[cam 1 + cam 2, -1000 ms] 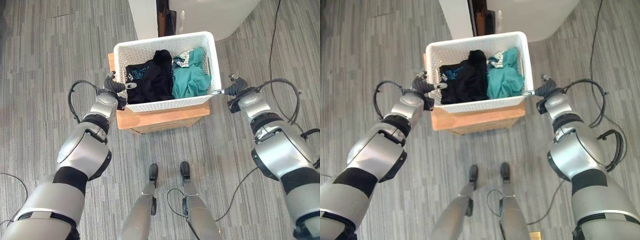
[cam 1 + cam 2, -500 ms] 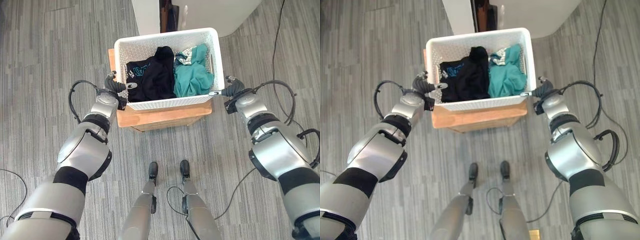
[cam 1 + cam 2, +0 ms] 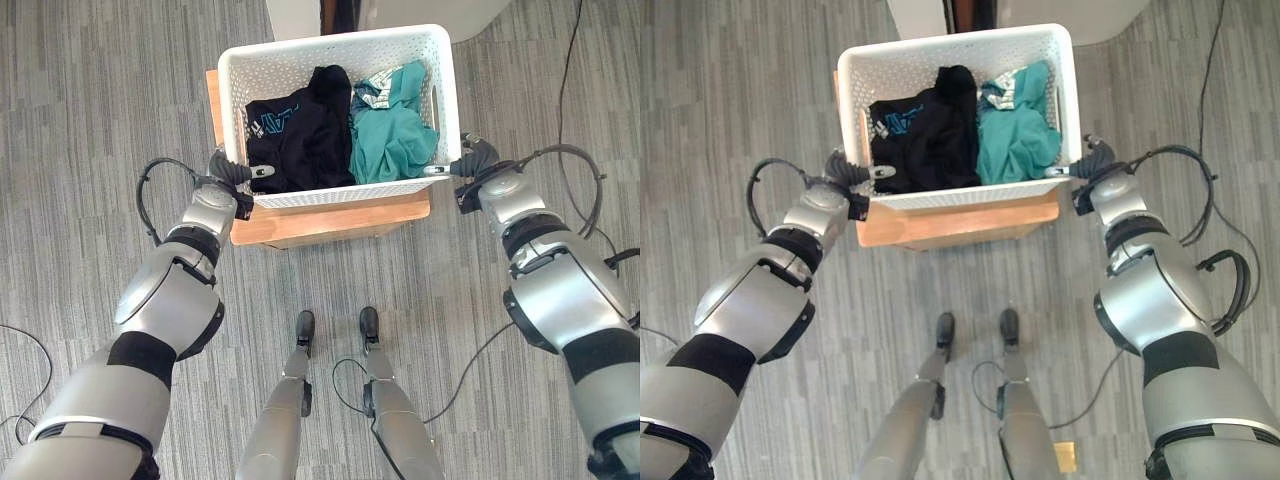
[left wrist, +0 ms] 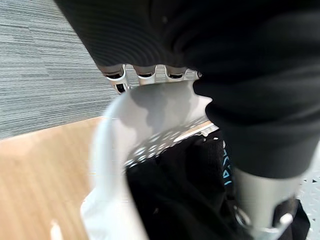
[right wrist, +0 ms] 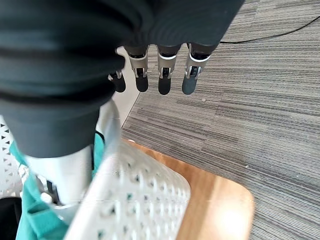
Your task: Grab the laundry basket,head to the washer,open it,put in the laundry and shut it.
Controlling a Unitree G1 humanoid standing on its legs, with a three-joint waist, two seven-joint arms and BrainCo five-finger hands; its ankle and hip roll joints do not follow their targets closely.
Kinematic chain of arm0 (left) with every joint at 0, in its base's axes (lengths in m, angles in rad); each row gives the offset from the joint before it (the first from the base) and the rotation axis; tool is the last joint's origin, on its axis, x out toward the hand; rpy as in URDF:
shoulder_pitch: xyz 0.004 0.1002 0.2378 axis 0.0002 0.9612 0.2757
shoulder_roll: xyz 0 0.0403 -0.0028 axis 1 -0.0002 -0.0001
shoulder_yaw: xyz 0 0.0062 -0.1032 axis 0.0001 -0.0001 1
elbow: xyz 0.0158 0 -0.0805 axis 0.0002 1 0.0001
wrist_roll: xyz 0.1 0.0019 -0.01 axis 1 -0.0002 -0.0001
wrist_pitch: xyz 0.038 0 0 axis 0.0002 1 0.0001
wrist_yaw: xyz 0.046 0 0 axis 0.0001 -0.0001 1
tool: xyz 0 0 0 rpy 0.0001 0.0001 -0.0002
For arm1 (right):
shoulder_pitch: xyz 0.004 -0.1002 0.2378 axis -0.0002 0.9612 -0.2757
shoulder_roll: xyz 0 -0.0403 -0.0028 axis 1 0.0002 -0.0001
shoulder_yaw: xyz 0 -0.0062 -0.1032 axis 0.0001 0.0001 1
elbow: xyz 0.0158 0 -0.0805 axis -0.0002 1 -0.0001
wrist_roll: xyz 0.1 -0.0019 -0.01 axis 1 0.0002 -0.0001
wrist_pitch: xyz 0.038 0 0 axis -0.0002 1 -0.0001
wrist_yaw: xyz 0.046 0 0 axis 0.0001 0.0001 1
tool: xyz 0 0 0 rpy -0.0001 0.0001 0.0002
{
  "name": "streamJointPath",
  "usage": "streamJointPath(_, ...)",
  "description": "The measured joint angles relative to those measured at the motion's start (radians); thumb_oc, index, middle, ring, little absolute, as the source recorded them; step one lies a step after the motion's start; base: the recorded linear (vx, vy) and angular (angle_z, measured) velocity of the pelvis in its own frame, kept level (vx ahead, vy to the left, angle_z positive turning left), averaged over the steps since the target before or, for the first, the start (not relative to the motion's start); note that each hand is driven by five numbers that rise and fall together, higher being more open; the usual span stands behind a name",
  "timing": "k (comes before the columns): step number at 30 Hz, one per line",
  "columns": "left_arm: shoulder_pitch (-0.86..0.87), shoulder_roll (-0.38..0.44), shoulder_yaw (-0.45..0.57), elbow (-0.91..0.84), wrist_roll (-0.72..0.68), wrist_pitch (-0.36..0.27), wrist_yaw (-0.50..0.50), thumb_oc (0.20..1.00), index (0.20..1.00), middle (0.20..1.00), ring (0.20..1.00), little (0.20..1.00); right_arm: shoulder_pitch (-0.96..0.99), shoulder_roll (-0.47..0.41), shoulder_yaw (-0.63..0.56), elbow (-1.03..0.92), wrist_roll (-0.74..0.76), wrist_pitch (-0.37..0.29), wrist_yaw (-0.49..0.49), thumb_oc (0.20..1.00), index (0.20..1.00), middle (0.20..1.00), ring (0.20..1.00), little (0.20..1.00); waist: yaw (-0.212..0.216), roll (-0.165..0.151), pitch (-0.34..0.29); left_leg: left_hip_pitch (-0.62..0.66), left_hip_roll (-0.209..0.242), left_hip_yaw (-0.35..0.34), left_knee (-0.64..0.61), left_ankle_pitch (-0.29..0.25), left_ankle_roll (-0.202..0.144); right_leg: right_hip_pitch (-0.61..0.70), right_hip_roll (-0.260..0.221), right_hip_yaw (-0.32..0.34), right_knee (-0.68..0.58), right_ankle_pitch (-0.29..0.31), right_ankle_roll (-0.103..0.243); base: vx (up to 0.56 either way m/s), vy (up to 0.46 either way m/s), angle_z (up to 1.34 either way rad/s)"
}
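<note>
White perforated laundry basket (image 3: 300,65), upright and open-topped, resting on a low wooden bench (image 3: 330,217). Inside: black garment (image 3: 300,145) at 9 o'clock, teal garment (image 3: 392,140) at 3 o'clock, touching.

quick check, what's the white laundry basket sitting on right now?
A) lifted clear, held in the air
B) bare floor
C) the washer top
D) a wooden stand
D: the white laundry basket rests on the wooden stand, whose top shows under its near edge; the left hand and right hand are at its two near corners.
</note>
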Motion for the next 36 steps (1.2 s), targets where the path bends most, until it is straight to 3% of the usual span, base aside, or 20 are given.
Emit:
streamJointPath(24,-0.157,0.020,-0.085,-0.005,0.007,-0.016,0.013,1.000,1.000,1.000,1.000,1.000,-0.165,-0.024,0.087,0.010,0.039,-0.004,-0.058,1.000,1.000,1.000,1.000,1.000,0.003,-0.007,0.006,-0.127,-0.006,-0.031,0.035,0.004,-0.003,-0.095,-0.002,-0.026,0.000,0.007,0.000,-0.01,0.002,0.03)
streamJointPath(33,-0.205,0.024,-0.088,-0.009,0.008,-0.026,0.032,1.000,1.000,1.000,1.000,1.000,-0.199,-0.063,0.106,-0.016,0.055,-0.053,-0.097,1.000,1.000,1.000,1.000,1.000,0.002,-0.006,0.008,-0.205,-0.012,-0.039,0.063,0.005,-0.005,-0.156,-0.007,-0.028,0.000,0.019,0.004,-0.01,0.006,0.02)
streamJointPath(34,-0.215,0.025,-0.088,-0.009,0.007,-0.030,0.033,0.366,0.366,0.366,0.366,0.366,-0.203,-0.067,0.105,-0.021,0.056,-0.055,-0.109,1.000,1.000,1.000,1.000,1.000,0.003,-0.005,0.008,-0.218,-0.013,-0.042,0.071,0.005,-0.005,-0.163,-0.006,-0.030,0.000,0.021,0.003,-0.02,0.013,0.04)
streamJointPath(35,-0.214,0.025,-0.088,-0.009,0.007,-0.036,0.034,0.200,0.200,0.200,0.200,0.200,-0.203,-0.068,0.105,-0.021,0.056,-0.057,-0.109,1.000,1.000,1.000,1.000,1.000,0.004,-0.005,0.008,-0.220,-0.013,-0.043,0.073,0.005,-0.005,-0.164,-0.006,-0.031,0.000,0.022,0.002,-0.02,0.015,0.03)
streamJointPath(36,-0.213,0.021,-0.088,-0.009,0.007,-0.040,0.034,0.200,0.200,0.200,0.200,0.200,-0.203,-0.067,0.104,-0.021,0.058,-0.058,-0.109,1.000,1.000,1.000,1.000,1.000,0.003,-0.005,0.008,-0.221,-0.013,-0.043,0.074,0.005,-0.005,-0.165,-0.007,-0.031,0.000,0.023,0.002,0.00,0.000,0.00)
